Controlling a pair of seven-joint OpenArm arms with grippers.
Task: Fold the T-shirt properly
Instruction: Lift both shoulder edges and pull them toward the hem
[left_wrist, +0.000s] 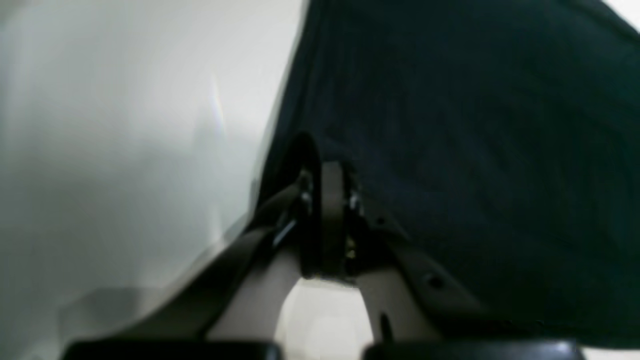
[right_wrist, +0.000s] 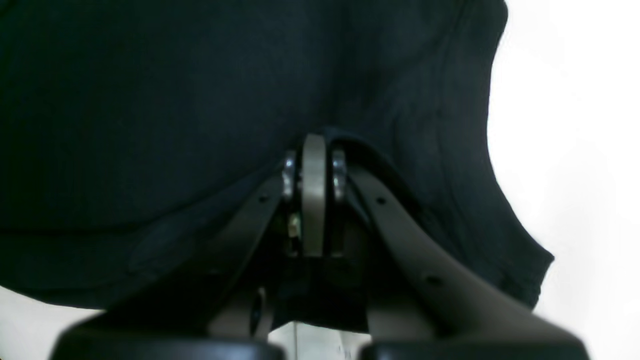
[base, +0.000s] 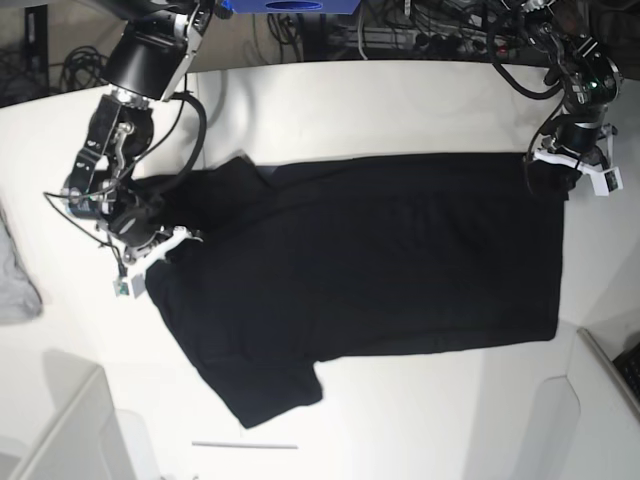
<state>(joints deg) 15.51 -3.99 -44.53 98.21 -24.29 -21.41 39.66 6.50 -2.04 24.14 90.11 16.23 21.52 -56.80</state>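
Observation:
The black T-shirt (base: 380, 260) lies spread across the white table (base: 350, 100), one sleeve pointing to the front left. My left gripper (base: 553, 165) is at the shirt's far right corner, shut on the fabric there. In the left wrist view that gripper (left_wrist: 325, 172) pinches the edge of the T-shirt (left_wrist: 475, 150), with white table to its left. My right gripper (base: 160, 243) is at the shirt's left end, shut on a bunched fold. In the right wrist view its closed tips (right_wrist: 312, 147) have the T-shirt (right_wrist: 150, 100) draped over them.
A light grey cloth (base: 15, 275) lies at the table's left edge. White raised panels stand at the front left (base: 70, 420) and front right (base: 600, 380). A thin grey rod (base: 245, 445) lies near the front edge. Cables and gear crowd the back.

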